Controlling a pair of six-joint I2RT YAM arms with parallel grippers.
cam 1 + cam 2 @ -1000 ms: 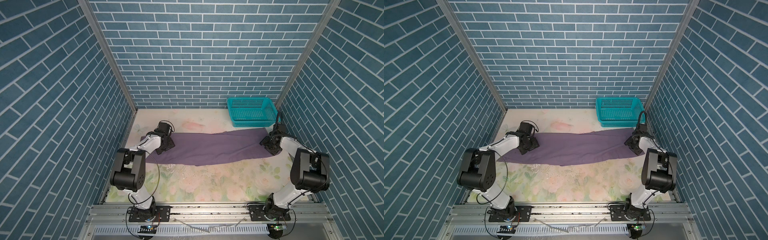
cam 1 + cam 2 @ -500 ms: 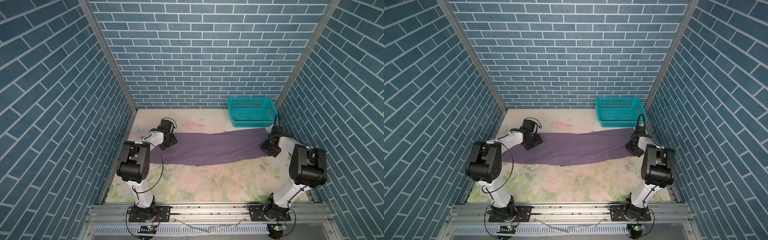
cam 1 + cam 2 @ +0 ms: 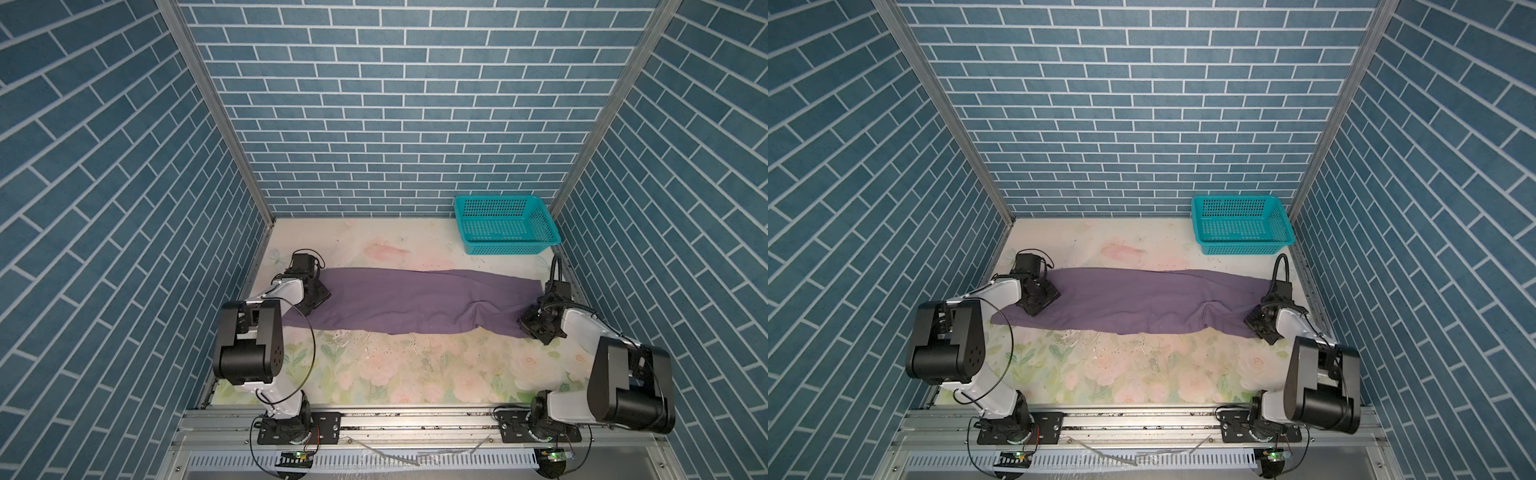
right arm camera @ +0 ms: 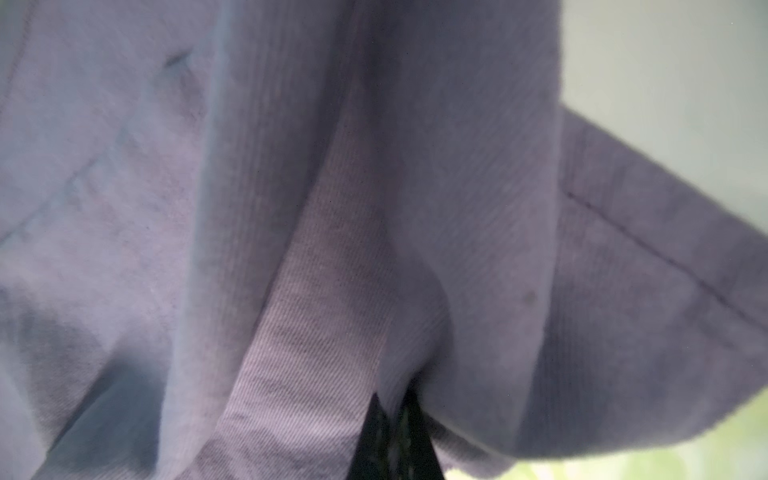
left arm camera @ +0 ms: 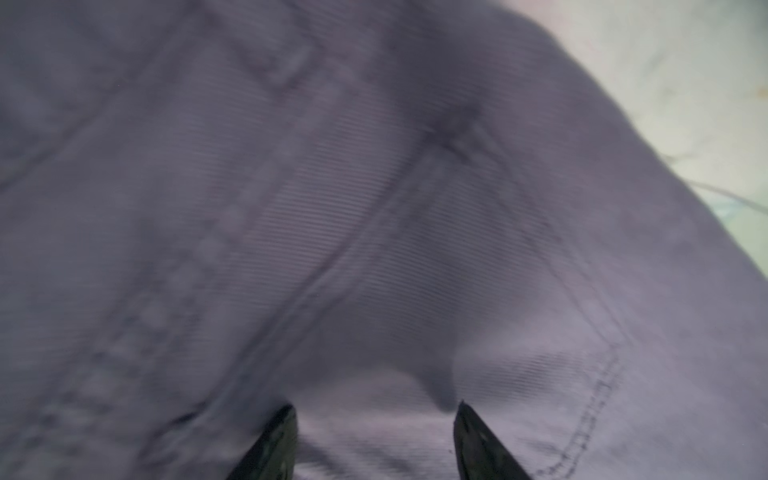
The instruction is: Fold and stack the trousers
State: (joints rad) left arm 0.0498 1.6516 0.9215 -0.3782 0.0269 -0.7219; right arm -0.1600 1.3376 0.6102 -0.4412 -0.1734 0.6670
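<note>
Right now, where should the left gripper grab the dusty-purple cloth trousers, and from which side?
Likely the near left corner of the trousers, from above at the outer edge: they lie flat, so only the edge offers a lip, and the right gripper is shut on the near right corner. The left gripper is open over that end.

Trousers (image 4: 291, 208): purple ribbed cloth, filling most of the frame, gathered in long folds.
Right gripper (image 4: 394, 409): lower middle of the frame, dark fingertips pinched together on a fold of the cloth.
Hem (image 4: 665, 257): right of the frame, stitched line along the edge.
Table (image 4: 665, 62): pale and blurred, upper right and lower right corners.
</note>
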